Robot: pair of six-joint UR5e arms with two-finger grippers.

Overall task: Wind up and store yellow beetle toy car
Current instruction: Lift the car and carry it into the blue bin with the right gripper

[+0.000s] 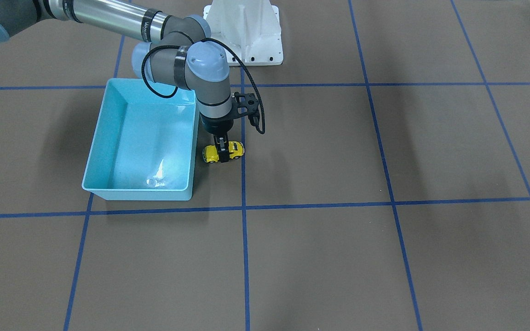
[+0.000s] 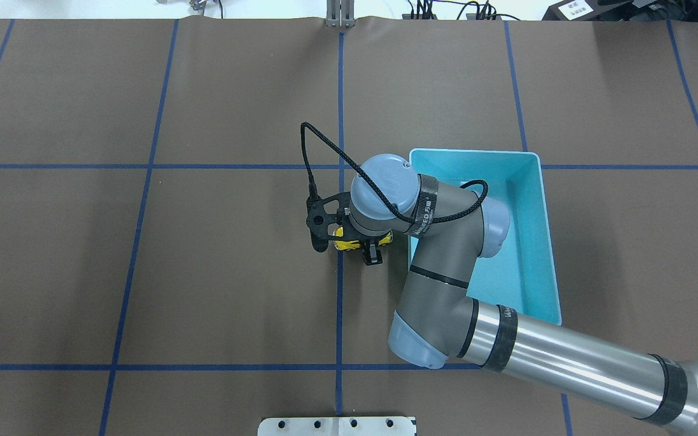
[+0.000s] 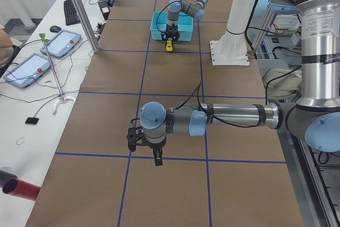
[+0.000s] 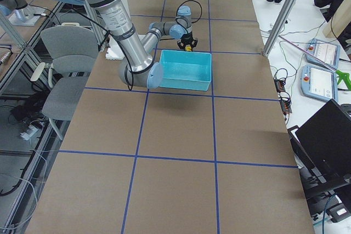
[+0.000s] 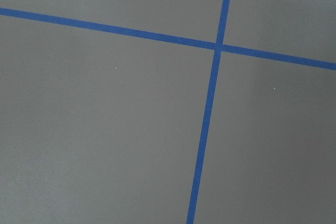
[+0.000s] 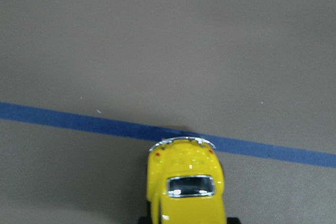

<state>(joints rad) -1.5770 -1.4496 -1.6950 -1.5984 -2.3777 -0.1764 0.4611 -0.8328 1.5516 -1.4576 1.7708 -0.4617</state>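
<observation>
The yellow beetle toy car [image 1: 235, 149] stands on the brown table just beside the blue bin [image 1: 97, 133], over a blue tape line. My right gripper [image 1: 222, 155] points straight down with its fingers closed on the car's sides at mid-body. In the right wrist view the car's [image 6: 185, 192] rear shows at the bottom edge, and in the overhead view the car [image 2: 344, 245] is half hidden under the wrist. My left gripper [image 3: 156, 159] hovers over bare table far from the car; I cannot tell whether it is open or shut.
The blue bin [image 2: 544, 242] holds nothing and lies under my right forearm. A white mount base [image 1: 246, 32] stands at the robot's side of the table. Blue tape lines grid the brown table cover.
</observation>
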